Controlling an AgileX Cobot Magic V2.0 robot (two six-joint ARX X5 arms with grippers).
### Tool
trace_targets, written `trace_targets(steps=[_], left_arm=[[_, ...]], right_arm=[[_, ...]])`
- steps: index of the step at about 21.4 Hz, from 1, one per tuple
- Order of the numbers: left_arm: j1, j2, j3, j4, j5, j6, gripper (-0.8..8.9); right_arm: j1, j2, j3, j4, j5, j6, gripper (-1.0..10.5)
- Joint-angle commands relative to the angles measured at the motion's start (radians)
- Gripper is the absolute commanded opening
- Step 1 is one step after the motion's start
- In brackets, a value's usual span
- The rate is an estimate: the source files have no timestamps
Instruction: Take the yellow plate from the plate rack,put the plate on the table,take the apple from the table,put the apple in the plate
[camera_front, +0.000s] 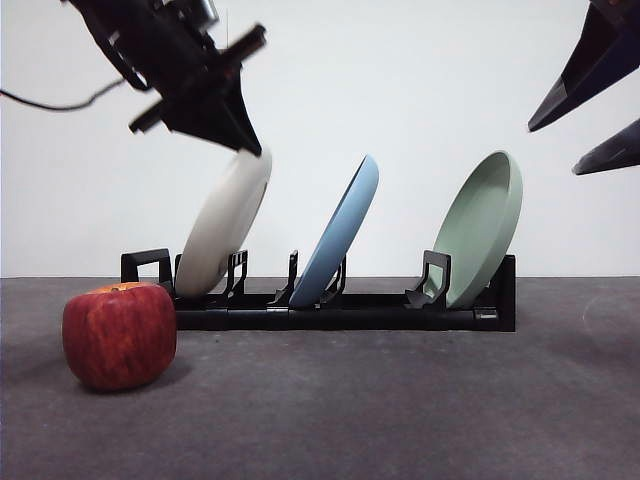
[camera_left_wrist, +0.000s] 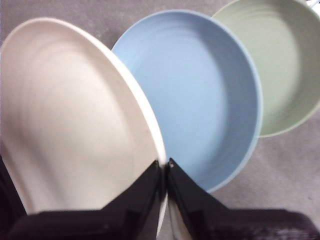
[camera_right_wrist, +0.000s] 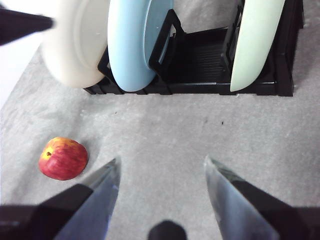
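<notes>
On the plate rack (camera_front: 330, 310) (yellow plate (camera_front: 225, 225) seemingly pincer-gripped (camera_left_wrist: 165, 167)) stand three plates.

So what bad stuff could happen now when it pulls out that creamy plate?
The left gripper pinches only the thin top rim of the yellow plate, so the plate might slip or swing as it lifts. The blue plate leans right beside it in the plate rack and could get bumped. The apple sits on the table near the rack's end, so a low-swinging plate might knock it rolling.
</notes>
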Motion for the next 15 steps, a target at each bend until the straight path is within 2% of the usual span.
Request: trace_targets(steps=[1,7,10,13,15], left_arm=[[-0.007,-0.077,0.006,-0.026,-0.009,0.024,-0.09],[-0.06,-0.309,0.006,-0.203,0.014,0.081,-0.09],[-0.128,-0.408,0.006,-0.299,0.016,0.088,-0.09],[-0.263,-0.443,0.006,-0.388,0.0,0.107,-0.09],[-0.378,-0.428,0.006,-0.426,-0.086,0.11,-0.09]], right_arm=[[-0.002,0.003,0.029,0.003,0.002,-0.008,2.8],[-0.002,0.003,0.14,0.002,0.002,-0.008,2.8],[-0.002,0.003,0.214,0.001,0.002,-0.008,2.8],[-0.002,0.003,0.294,-0.002,0.002,-0.008,2.8],[-0.002,0.003,0.348,-0.002,0.003,-0.008,2.8]])
